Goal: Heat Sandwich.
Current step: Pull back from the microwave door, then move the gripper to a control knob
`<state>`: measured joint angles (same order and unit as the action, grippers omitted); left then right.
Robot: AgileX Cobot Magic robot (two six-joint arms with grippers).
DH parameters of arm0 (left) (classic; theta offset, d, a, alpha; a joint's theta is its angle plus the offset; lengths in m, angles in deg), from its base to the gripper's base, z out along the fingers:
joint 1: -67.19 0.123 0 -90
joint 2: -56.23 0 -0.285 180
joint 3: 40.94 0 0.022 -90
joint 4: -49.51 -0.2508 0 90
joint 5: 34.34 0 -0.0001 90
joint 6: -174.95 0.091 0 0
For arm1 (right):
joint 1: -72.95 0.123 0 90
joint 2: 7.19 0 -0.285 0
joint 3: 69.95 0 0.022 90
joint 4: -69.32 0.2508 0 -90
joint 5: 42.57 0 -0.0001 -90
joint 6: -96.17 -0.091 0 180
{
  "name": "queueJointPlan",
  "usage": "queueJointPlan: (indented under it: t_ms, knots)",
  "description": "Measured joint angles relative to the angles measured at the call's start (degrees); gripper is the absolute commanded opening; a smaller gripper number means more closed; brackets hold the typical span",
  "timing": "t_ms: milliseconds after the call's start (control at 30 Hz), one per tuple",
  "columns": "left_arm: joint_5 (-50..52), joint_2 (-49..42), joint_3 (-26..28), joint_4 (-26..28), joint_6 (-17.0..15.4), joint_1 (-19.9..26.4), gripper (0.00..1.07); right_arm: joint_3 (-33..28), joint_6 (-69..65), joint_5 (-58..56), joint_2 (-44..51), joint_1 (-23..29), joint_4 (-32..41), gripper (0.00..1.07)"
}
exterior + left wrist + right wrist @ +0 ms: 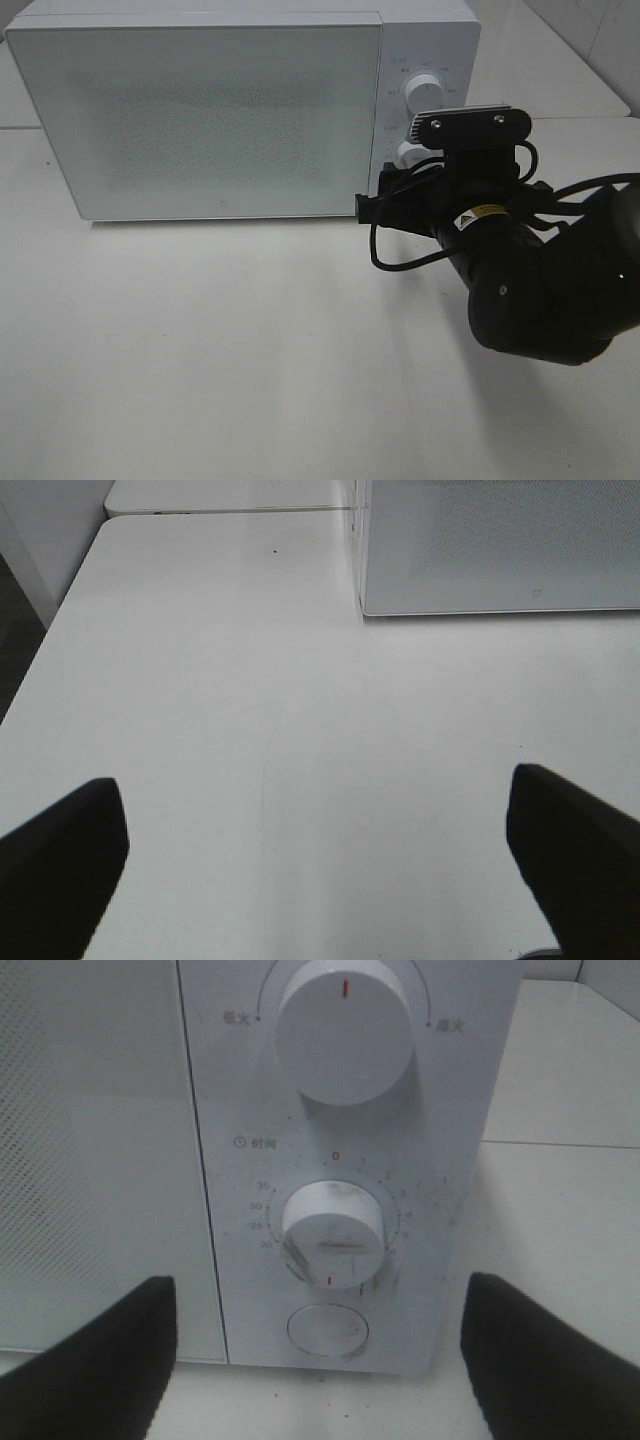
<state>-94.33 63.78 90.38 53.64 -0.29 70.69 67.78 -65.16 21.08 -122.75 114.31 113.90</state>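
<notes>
The sandwich is out of view. A white microwave (200,110) stands at the back of the table with its door shut. My right gripper (318,1285) is open in front of the control panel. Its two dark fingers (100,1360) stand apart on either side of the lower timer knob (333,1230) and do not touch it. The knob's red mark points downward. Seen from above, the right arm (520,290) reaches toward the panel and covers the lower knob. My left gripper (312,780) is open over bare table, holding nothing.
Above the timer knob is a larger power knob (345,1030), and below it a round button (327,1330). The microwave's front corner (365,605) lies ahead of the left gripper. The white table (200,340) stretches in front. A dark floor strip (15,630) marks its edge.
</notes>
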Motion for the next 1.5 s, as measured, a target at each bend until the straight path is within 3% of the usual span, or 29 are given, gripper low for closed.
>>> queueJointPlan:
  t_ms: [533,933,1067,1100,1233,1400,1500]
  knots:
    - [0.0,0.0,0.0,0.0,0.0,0.0,0.98,9.4,-1.2,-2.9,-7.4,-6.2,-4.8,0.75]
    - [0.0,0.0,0.0,0.0,0.0,0.0,0.98,10.0,-1.5,-3.1,-8.0,-6.5,-5.3,0.71]
    - [0.0,0.0,0.0,0.0,0.0,0.0,0.98,10.0,-2.8,-3.3,-8.0,-6.5,-5.3,0.51]
    - [0.0,0.0,0.0,0.0,0.0,0.0,0.98,10.0,-2.8,-3.3,-8.0,-6.5,-5.3,0.51]
    - [0.0,0.0,0.0,0.0,0.0,0.0,0.98,10.0,-3.4,-3.6,-8.0,-6.6,-5.1,0.17]
    - [0.0,0.0,0.0,0.0,0.0,0.0,0.98,10.0,-3.6,-3.6,-8.0,-6.6,-5.2,0.07]
    - [0.0,0.0,0.0,0.0,0.0,0.0,0.98,10.0,-3.6,-3.6,-8.0,-6.6,-5.2,0.07]
